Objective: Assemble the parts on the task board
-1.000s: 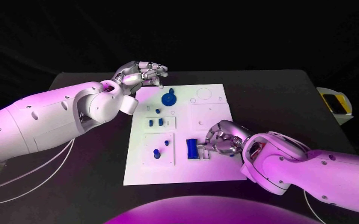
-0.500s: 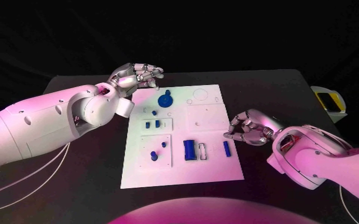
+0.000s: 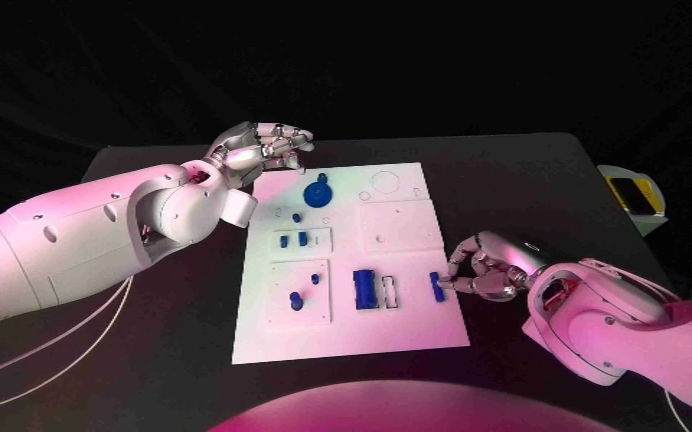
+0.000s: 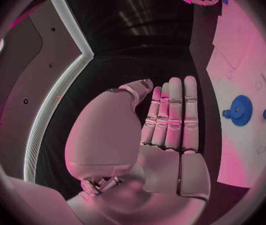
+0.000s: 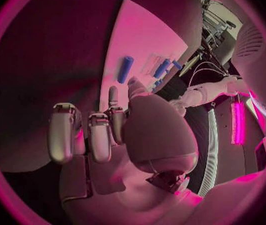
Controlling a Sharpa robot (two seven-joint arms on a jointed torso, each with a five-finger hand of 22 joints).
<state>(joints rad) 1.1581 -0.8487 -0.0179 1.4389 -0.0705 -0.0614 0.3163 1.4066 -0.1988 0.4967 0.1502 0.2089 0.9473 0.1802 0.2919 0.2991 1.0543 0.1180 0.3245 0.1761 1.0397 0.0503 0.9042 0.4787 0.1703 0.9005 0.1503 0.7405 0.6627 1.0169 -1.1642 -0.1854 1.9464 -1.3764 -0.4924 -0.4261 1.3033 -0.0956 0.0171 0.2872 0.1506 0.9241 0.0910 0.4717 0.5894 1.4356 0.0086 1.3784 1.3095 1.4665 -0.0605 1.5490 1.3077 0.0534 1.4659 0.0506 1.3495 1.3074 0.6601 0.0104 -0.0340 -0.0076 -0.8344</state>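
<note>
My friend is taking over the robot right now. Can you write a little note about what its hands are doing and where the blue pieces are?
Left hand: empty, fingers curled, beyond the far left corner of the task board.
Right hand: by the board's right edge, fingers beside the small blue bar lying there; whether they touch it cannot be told.
On the board: blue gear near the far end, two small blue pieces in the left middle, a blue knob at the near left, a wide blue block beside an open slot.
Done: some pieces look seated.
Left: probably put the bar in the slot.
</note>
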